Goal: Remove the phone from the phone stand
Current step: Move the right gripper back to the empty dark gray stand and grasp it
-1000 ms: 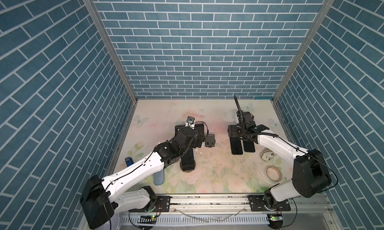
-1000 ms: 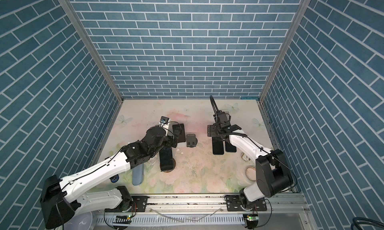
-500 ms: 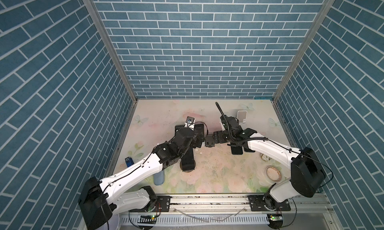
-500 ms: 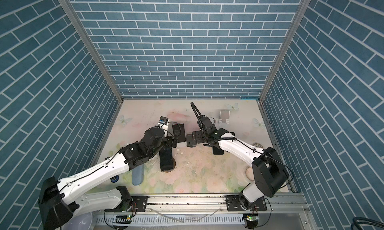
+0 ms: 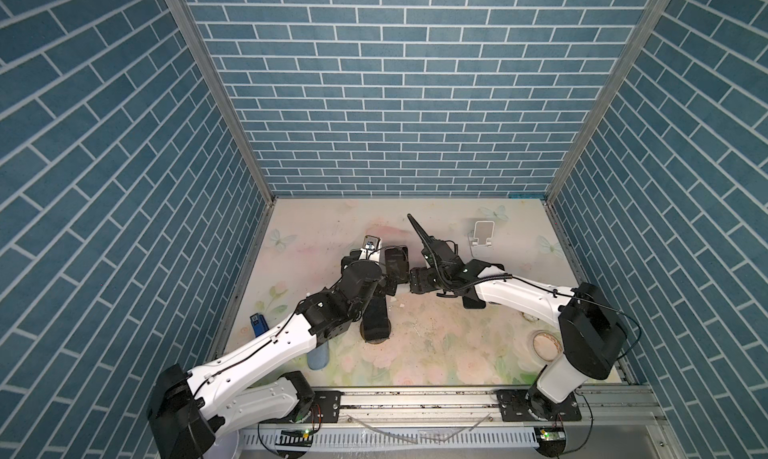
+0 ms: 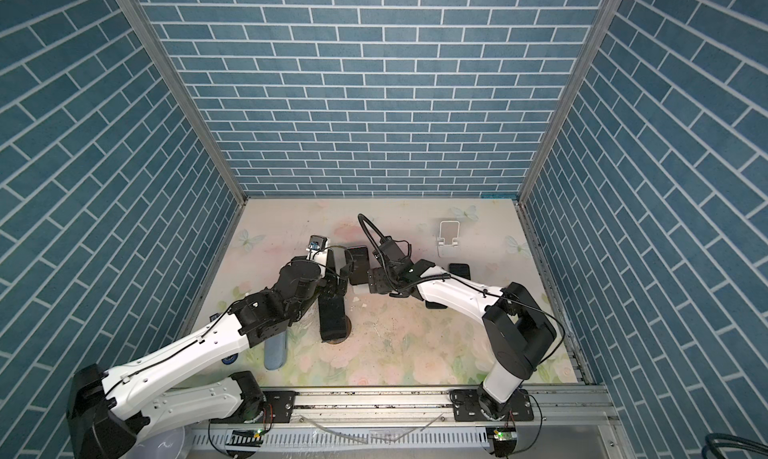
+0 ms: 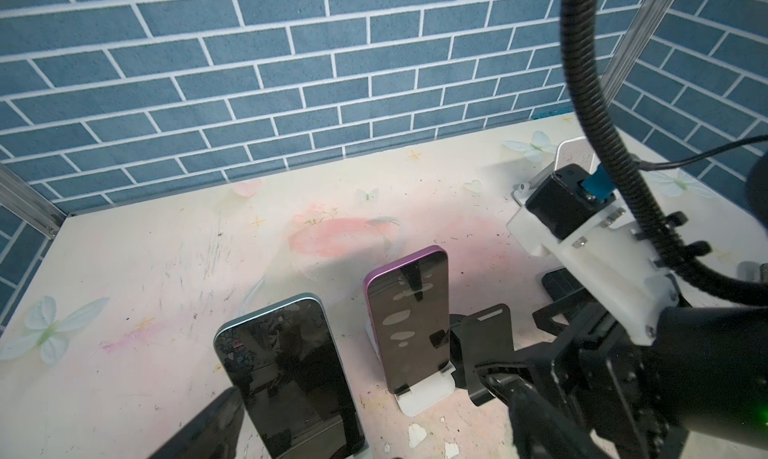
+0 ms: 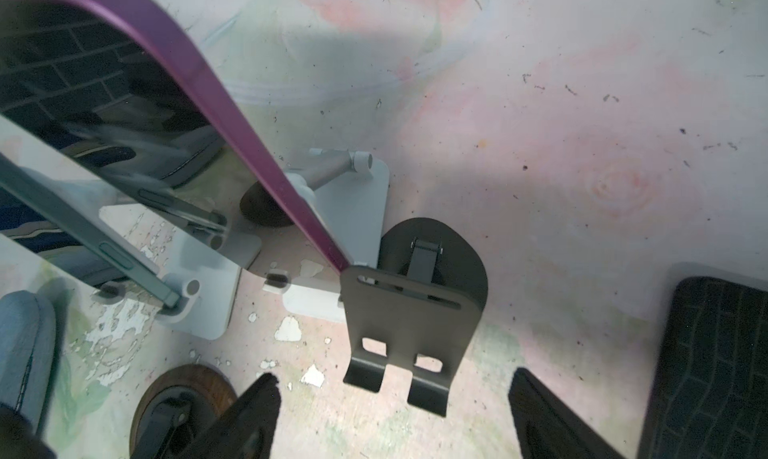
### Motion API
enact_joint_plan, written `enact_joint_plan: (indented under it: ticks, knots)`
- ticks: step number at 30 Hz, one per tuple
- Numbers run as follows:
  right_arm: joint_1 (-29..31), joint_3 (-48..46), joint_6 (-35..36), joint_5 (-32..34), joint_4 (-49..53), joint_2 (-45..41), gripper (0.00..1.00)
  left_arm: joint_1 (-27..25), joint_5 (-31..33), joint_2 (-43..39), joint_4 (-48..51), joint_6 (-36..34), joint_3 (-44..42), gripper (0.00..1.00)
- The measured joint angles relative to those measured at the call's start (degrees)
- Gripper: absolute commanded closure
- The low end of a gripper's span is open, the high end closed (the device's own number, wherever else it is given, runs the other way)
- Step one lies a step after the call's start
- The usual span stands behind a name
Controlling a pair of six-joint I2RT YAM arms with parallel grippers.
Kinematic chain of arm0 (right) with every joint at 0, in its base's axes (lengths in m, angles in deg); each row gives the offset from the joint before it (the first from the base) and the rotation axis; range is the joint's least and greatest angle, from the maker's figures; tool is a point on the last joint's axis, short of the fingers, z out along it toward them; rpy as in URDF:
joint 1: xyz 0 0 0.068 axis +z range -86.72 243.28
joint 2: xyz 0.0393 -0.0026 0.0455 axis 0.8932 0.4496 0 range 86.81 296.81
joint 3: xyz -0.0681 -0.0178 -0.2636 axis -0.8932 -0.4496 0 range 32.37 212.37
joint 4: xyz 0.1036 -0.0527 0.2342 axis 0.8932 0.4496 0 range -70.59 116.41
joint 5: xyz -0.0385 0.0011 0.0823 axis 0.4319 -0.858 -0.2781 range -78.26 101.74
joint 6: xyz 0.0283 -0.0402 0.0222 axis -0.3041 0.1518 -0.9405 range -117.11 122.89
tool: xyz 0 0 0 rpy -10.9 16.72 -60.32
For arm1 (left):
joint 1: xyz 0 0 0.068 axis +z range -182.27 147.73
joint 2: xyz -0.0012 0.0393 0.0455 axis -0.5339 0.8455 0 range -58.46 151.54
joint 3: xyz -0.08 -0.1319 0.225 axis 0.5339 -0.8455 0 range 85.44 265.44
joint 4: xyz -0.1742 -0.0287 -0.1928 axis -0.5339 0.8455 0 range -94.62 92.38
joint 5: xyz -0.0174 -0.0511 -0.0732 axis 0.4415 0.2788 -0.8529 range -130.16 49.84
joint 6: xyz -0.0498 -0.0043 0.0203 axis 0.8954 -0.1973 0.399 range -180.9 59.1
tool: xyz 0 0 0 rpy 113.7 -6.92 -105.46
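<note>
Right wrist view shows the right gripper (image 8: 395, 411) with its two fingers spread apart and nothing between them, poised just in front of an empty dark stand (image 8: 409, 324); beside that stand the purple phone (image 8: 232, 145) leans on a white stand (image 8: 353, 212), its lower edge caught in the stand's small lip. Left wrist view gives the plainer picture — the purple phone (image 7: 409, 320) upright on its white stand (image 7: 424, 394), a pale blue phone (image 7: 291, 378) on a second stand just beside it; both dark fingers (image 7: 199, 428) of the left gripper show there, so I take it as wide open and holding nothing. In a top view the right gripper (image 5: 415, 281) sits close beside the phones (image 5: 395, 263), across the middle.

To do this well, I judge the right gripper should line up on the purple phone's long edges, close gently, then lift up and slightly back — clearing the lip before pulling away; dragging sideways risks tipping the light stand or knocking the blue phone.
</note>
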Motion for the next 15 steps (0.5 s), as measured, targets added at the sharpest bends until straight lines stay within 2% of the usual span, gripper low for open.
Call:
enact_joint_plan:
  ticks: [8, 15]
  knots:
    - [2.4, 0.8, -2.9, 6.6, -0.2, 4.6, 0.13, 0.0, 0.7, -1.8, 0.0, -0.2, -0.9, 0.00]
    - [2.5, 1.8, -3.8, 9.3, 0.0, 6.8, 0.14, 0.0, 1.8, -3.8, 0.1, -0.3, -1.8, 0.00]
